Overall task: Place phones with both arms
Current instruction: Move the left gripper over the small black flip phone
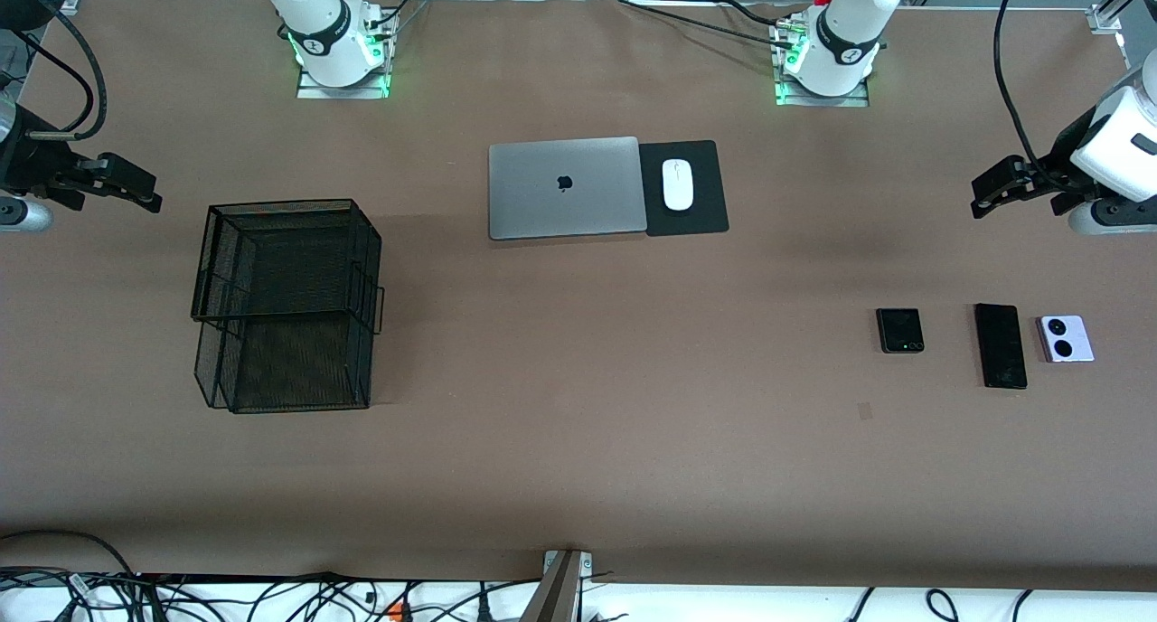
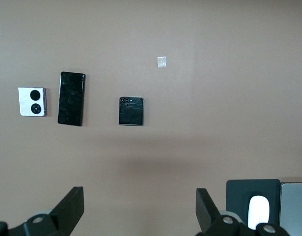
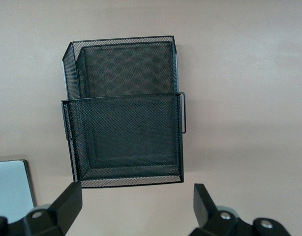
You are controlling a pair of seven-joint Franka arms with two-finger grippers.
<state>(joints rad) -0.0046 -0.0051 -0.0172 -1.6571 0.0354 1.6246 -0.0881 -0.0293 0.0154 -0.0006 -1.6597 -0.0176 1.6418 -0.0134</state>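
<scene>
We are at the start: no phone is lifted. The black flip phone [image 1: 899, 330], slab phone [image 1: 1000, 345] and lilac flip phone [image 1: 1066, 338] lie toward the left arm's end. The left gripper [image 2: 139, 209] hangs above the table there, jaws wide and empty; the right gripper [image 3: 137, 205], equally wide, waits above the mesh basket [image 1: 285, 304]. Next, we judge, the left gripper must descend onto one phone.

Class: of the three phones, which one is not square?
The long black slab phone, lying between the black flip phone and the lilac-white flip phone.

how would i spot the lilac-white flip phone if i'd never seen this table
Start at the left arm's end of the brown table, where three phones lie in a row. The lilac-white flip phone ends that row, beside the long black slab phone. It is the only pale one, small and square, with two black lenses; the black flip phone is dark.
</scene>
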